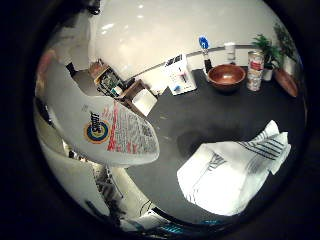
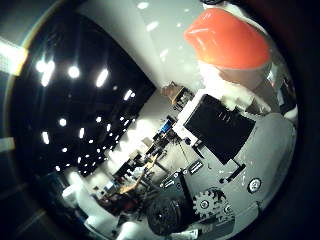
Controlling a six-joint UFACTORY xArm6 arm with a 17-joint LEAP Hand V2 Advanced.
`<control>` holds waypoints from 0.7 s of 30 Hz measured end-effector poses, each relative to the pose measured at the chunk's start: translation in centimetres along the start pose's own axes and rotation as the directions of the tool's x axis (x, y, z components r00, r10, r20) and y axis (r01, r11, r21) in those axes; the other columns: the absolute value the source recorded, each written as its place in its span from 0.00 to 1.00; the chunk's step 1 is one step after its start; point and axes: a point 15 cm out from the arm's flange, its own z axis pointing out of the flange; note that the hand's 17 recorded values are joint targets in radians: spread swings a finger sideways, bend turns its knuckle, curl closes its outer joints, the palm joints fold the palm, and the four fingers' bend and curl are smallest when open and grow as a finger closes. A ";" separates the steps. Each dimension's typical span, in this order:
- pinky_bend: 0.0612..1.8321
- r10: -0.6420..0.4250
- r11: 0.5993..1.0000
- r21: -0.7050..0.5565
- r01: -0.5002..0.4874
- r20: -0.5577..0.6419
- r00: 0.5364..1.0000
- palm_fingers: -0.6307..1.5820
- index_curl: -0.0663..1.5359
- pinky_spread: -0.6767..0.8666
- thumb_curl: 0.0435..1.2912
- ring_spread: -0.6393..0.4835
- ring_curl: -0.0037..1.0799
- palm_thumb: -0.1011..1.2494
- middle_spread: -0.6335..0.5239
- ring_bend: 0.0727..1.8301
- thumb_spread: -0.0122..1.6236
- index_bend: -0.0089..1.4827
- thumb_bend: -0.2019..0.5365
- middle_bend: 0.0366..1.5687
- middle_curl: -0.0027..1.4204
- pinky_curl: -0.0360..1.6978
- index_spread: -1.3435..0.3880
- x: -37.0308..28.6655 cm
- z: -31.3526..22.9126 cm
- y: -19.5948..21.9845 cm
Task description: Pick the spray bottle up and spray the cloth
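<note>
The spray bottle is close to the palm. The little finger side view shows its white body with a printed label (image 1: 105, 125). The thumb side view shows its orange spray head (image 2: 225, 40) above a white neck. My hand (image 2: 225, 135) shows there as black and white finger parts curled against the bottle below the head. The bottle is held up above the dark table (image 1: 190, 115). The white cloth with dark stripes (image 1: 235, 165) lies crumpled on the table, below and away from the bottle.
A wooden bowl (image 1: 226, 76), cans (image 1: 255, 70) and potted plants (image 1: 268, 48) stand along the table's far edge. A printed box (image 1: 180, 75) and a white box (image 1: 145, 100) sit near the table's corner. Shelves with clutter stand beyond.
</note>
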 end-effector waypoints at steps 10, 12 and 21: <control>0.69 0.026 0.998 -0.057 -0.027 -0.009 1.000 0.84 0.43 0.24 0.82 0.39 0.51 0.81 0.39 0.77 0.58 0.78 0.26 0.83 0.49 0.40 0.63 5.3 5.8 2.0; 0.69 0.031 0.997 -0.071 -0.032 -0.011 0.999 0.84 0.43 0.24 0.82 0.39 0.51 0.81 0.39 0.77 0.59 0.78 0.26 0.83 0.49 0.40 0.63 6.5 7.2 2.7; 0.69 0.019 0.989 -0.144 -0.017 0.008 1.000 0.84 0.43 0.24 0.83 0.39 0.51 0.81 0.39 0.77 0.59 0.78 0.26 0.83 0.49 0.40 0.63 6.2 11.4 7.1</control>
